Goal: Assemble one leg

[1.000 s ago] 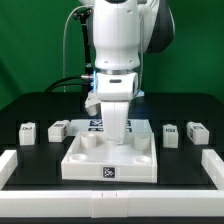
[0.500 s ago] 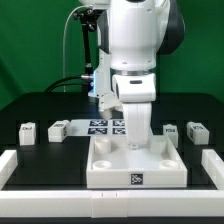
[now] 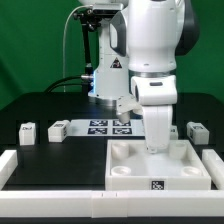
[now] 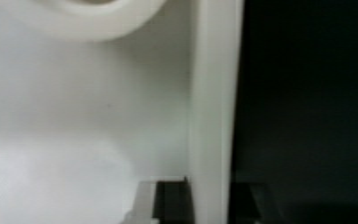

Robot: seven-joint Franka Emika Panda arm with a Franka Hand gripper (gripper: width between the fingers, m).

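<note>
Exterior view, gripper [image 3: 156, 148] clamping tabletop [image 3: 130, 178], leg [image 3: 196, 130] near

White arm [image 3: 155, 40] with a dark grey joint, against a green backdrop [image 3: 30, 50]. Black counter [image 3: 60, 160], white rails [image 3: 10, 165]. White tabletop [image 3: 160, 165] and small white legs [image 3: 28, 132], each with a black-and-white square tag. White marker board [image 3: 108, 126] with black-and-white tags.

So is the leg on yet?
Not yet. Done: nothing, the sockets in view look empty, and four legs lie loose on the table. In hand: the gripper holds the tabletop by its wall. Left: pick up a leg and fit it in a corner socket.
</note>
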